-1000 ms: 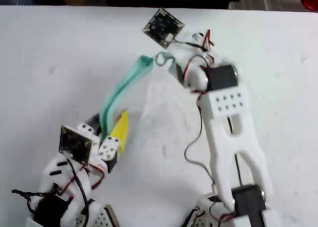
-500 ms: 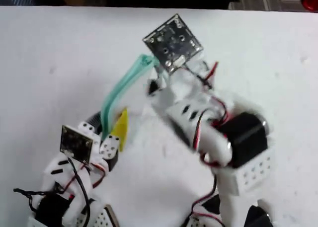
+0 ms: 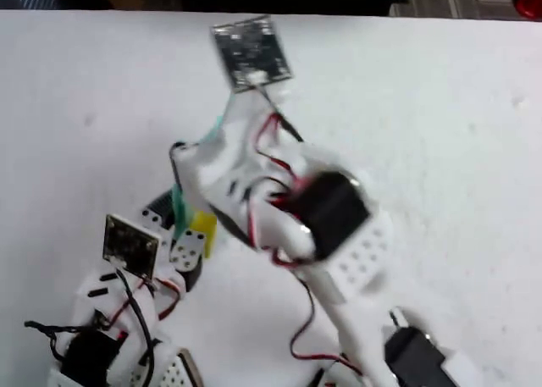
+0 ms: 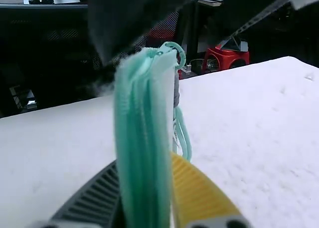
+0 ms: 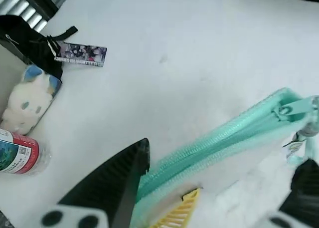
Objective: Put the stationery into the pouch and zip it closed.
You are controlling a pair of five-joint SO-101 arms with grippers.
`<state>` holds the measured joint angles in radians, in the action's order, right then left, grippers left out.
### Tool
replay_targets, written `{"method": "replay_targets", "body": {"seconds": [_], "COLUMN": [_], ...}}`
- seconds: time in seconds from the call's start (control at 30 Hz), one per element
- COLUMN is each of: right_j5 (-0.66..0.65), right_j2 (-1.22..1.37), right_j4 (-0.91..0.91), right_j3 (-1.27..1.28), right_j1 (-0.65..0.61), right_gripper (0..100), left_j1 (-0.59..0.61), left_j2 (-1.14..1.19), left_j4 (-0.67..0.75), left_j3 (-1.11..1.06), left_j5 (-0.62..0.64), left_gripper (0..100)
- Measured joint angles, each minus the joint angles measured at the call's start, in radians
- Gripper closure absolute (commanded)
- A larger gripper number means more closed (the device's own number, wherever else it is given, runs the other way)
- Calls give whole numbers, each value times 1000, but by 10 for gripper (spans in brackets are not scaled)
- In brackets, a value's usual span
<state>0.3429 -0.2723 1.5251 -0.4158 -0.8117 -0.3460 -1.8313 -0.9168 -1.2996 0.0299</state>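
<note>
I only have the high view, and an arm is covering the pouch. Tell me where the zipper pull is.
Observer: The zipper pull sits at the end of the pouch farthest from the left gripper.
Operator: Confirm that gripper's hold.
Observer: Its black and yellow jaws are shut on the pouch's near end, and the pouch stands on its edge.
Operator: Report the right gripper.
Observer: The right gripper is open, with one jaw on each side of the pouch.
</note>
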Motion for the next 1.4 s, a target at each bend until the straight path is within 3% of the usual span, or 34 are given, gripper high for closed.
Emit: {"method": "replay_targets", "body": {"seconds": [0.27, 0.57, 0.63, 0.77, 0.83, 0.93, 1.4], "right_j5": [0, 0, 0, 0, -6, -57, -86], "right_j2": [100, 172, 187, 195, 207, 226, 290], "right_j4": [-38, -44, -44, -44, -44, -43, -207], "right_j3": [0, -3, -5, -5, -20, -46, -267], "right_j1": [5, 61, 69, 80, 83, 114, 161], "right_gripper": [587, 675, 745, 995, 956, 985, 983], "left_j1": [0, 0, 0, 3, 6, 9, 20], "left_j2": [0, 0, 0, 0, 0, 2, 0], "left_j4": [0, 2, 2, 2, 2, 0, -341], "left_j3": [0, 0, 0, 0, 0, 0, 313], "left_j5": [0, 0, 0, 0, 0, 0, -2], "left_gripper": [979, 979, 979, 963, 889, 760, 767]}}
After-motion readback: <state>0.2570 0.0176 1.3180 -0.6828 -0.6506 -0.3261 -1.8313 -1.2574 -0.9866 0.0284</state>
